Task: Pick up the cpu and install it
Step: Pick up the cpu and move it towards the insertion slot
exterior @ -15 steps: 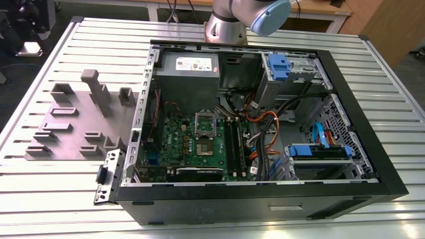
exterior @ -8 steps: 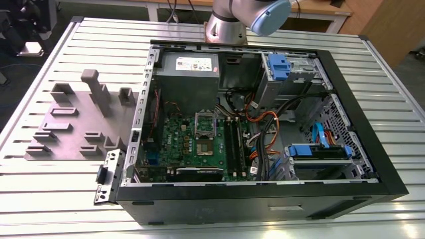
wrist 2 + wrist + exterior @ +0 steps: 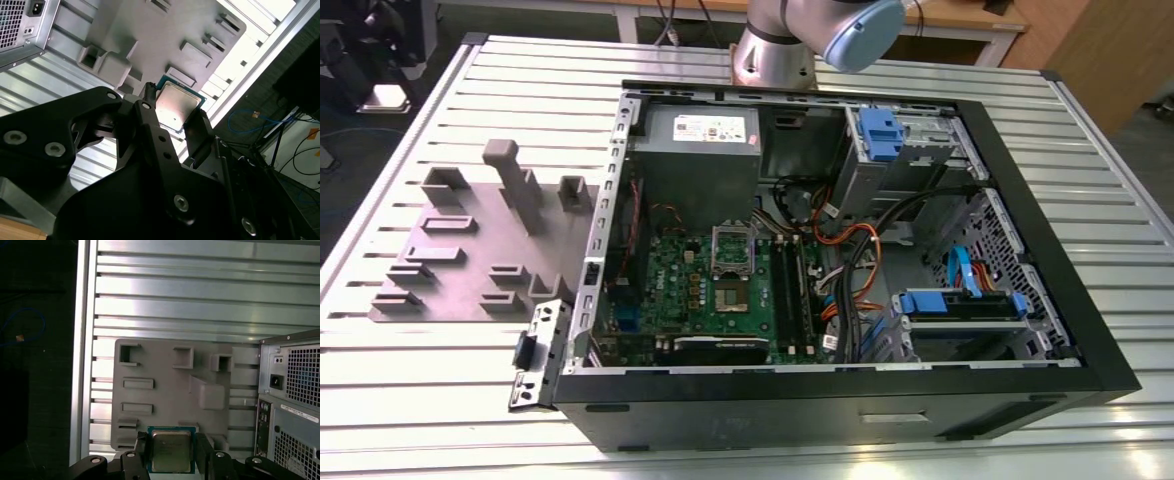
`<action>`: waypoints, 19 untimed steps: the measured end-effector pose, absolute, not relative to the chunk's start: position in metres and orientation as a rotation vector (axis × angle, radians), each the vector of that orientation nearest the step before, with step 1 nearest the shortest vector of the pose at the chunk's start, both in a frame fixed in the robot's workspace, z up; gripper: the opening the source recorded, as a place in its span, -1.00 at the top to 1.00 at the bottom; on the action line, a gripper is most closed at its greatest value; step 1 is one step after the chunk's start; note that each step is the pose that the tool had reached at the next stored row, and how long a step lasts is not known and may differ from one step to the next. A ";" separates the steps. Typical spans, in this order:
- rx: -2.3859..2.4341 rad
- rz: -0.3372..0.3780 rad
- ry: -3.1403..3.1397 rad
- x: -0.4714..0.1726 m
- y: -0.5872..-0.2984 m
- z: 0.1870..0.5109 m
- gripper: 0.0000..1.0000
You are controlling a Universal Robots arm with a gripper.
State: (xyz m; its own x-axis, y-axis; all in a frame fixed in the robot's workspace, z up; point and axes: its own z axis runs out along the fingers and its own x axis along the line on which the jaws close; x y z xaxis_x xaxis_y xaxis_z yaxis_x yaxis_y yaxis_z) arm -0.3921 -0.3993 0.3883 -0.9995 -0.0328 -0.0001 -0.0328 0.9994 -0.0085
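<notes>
Currently, 1 cpu (image 3: pixel 171 450), silvery top showing, pinched by 2 opposite edges in the narrowed gripper (image 3: pixel 171 454), held clear above the grey fixture tray (image 3: pixel 470 235) at the exterior view's left; handling, by judgement: keep level, pressure light, edges square to the socket frame (image 3: pixel 732 243) mid-picture.

**Robotics lab or test workshop**

Shown by a ribbed aluminium bench (image 3: pixel 440 420) carrying an opened computer case (image 3: pixel 854 420) and a grey moulded fixture plate (image 3: pixel 467 250). Marked further by a robot arm (image 3: pixel 781 55) mounted at the bench's far edge, with wooden furniture (image 3: pixel 1094 50) and dark floor beyond.
</notes>
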 end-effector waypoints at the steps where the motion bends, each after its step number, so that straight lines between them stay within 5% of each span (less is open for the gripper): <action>1: -0.052 -0.013 3.141 -0.392 -0.399 0.388 0.06; 19: -0.052 -0.013 3.141 -0.387 -0.399 0.388 0.06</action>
